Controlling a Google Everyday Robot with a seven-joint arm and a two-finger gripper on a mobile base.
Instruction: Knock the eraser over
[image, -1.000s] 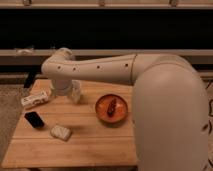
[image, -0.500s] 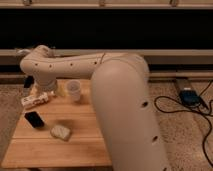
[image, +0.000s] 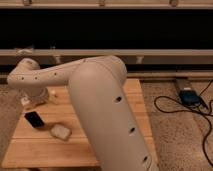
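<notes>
- Black with a thin reddish edge, the eraser (image: 35, 119) sits on the left part of the wooden worktop (image: 45, 150), near the left edge. It looks to be standing on end, though its exact lean is hard to read.
- Just to the right of it and nearer the front lies a pale lumpy sponge piece (image: 60, 131), close by but apart from it.
- The cream-white arm (image: 100, 110) fills the middle of the view. It rises from the lower right, reaches across to the left, bends at a rounded joint and turns down towards the rear-left of the worktop.
- The pincer (image: 37, 100) is at the end of that downward stretch, behind and a little above the eraser. It is near the block but does not appear to touch it. I cannot tell whether it is wide or narrow, and it seems to hold nothing.
- On the floor to the right, well apart from all this, a dark cable (image: 175, 107) runs to a small box (image: 190, 96).
- As I judge it, the approach is nearly complete but the task itself is not yet done, since the eraser has not been toppled.
- What is left is probably a short drop and a sideways or forward push against the upper part of the block, keeping off the sponge piece.
</notes>
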